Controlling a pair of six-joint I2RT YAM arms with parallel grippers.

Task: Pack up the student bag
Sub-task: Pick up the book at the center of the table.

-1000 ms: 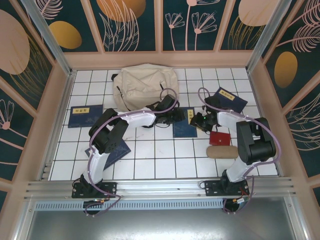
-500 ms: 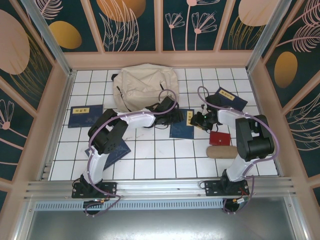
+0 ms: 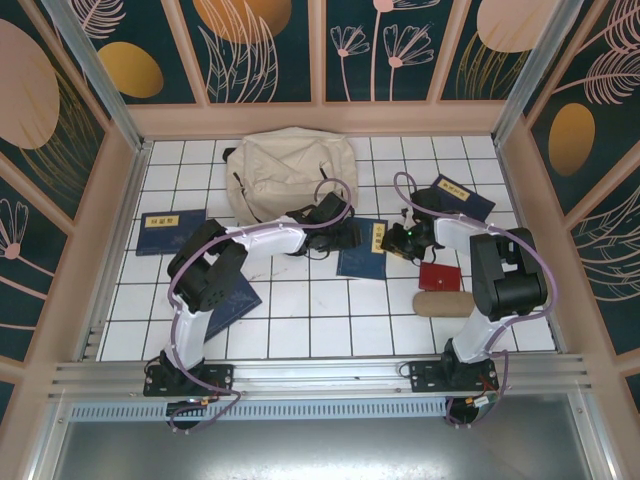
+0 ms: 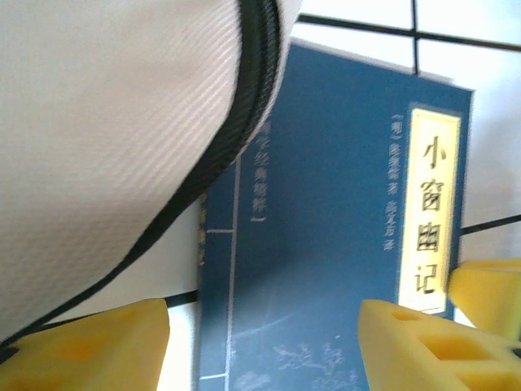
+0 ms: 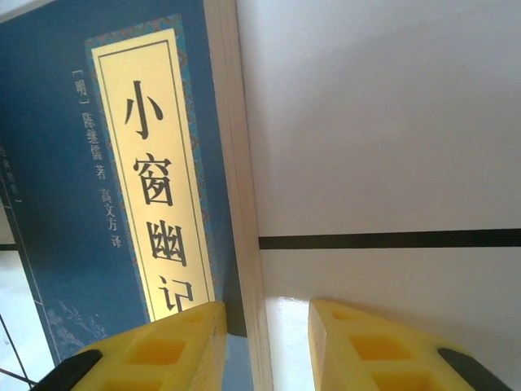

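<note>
The student bag point(image 3: 290, 175), beige fabric with a dark zipper, lies at the back of the tiled table, and its cloth point(image 4: 106, 147) bulges in from the upper left of the left wrist view. A navy book point(image 3: 360, 252) with a yellow title strip lies just right of it. My left gripper point(image 3: 345, 232) hangs open over the book's cover point(image 4: 342, 244), its yellow fingers point(image 4: 89, 346) spread wide on either side. My right gripper point(image 3: 400, 240) is at the book's right edge. Its jaws stand open around the page edge point(image 5: 244, 204), one finger point(image 5: 163, 350) over the cover and the other above the tile.
More navy books lie at the left point(image 3: 170, 232), under the left arm point(image 3: 228, 305) and at the back right point(image 3: 460, 200). A red item point(image 3: 438, 275) and a tan pouch point(image 3: 443, 303) sit near the right arm. Patterned walls close in the table.
The book has slid a little left toward the bag, with my right gripper staying almost still. My left jaws have widened and my right jaws have narrowed.
</note>
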